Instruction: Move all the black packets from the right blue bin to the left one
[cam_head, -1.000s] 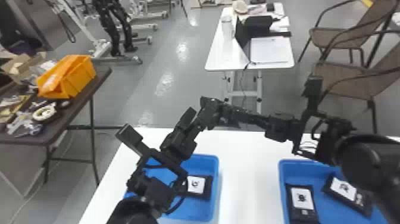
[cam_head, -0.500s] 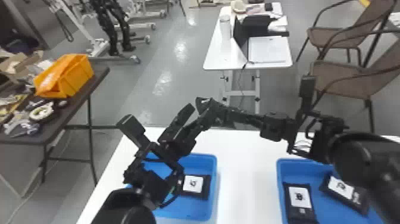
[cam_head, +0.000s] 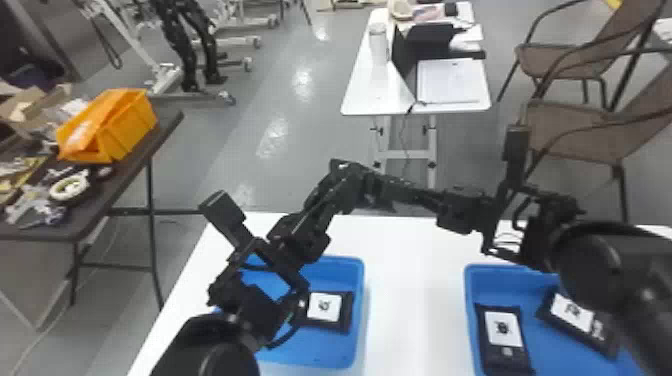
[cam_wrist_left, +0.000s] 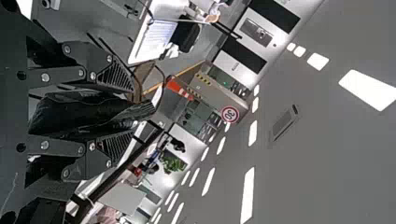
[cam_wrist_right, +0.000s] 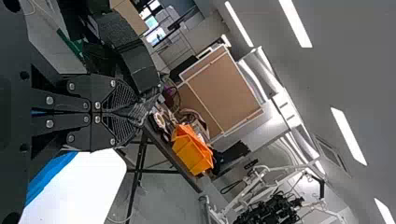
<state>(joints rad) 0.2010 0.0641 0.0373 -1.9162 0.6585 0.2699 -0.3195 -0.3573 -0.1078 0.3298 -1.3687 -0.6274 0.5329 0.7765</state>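
Observation:
Over the table's far part, between the blue bins, my left gripper (cam_head: 334, 192) and right gripper (cam_head: 372, 189) meet tip to tip in the head view. A crinkled black packet (cam_wrist_left: 77, 112) lies between the spread fingers of the left gripper (cam_wrist_left: 123, 109) in the left wrist view. The right wrist view has the right gripper (cam_wrist_right: 125, 111) shut on an edge of that black packet (cam_wrist_right: 145, 105). One packet (cam_head: 325, 307) rests in the left blue bin (cam_head: 320, 357), partly behind the left arm. Two packets (cam_head: 502, 332) (cam_head: 575, 315) lie in the right blue bin (cam_head: 472, 295).
Bare white tabletop (cam_head: 410, 300) separates the bins. A dark side table (cam_head: 125, 185) at the left bears an orange bin (cam_head: 112, 130) and loose parts. Farther off are a white desk (cam_head: 365, 95) and brown chairs (cam_head: 575, 130).
My left gripper has shifted slightly in the head view, away from the left bin and closer to the right gripper. The right arm has barely shifted, a little to the left.

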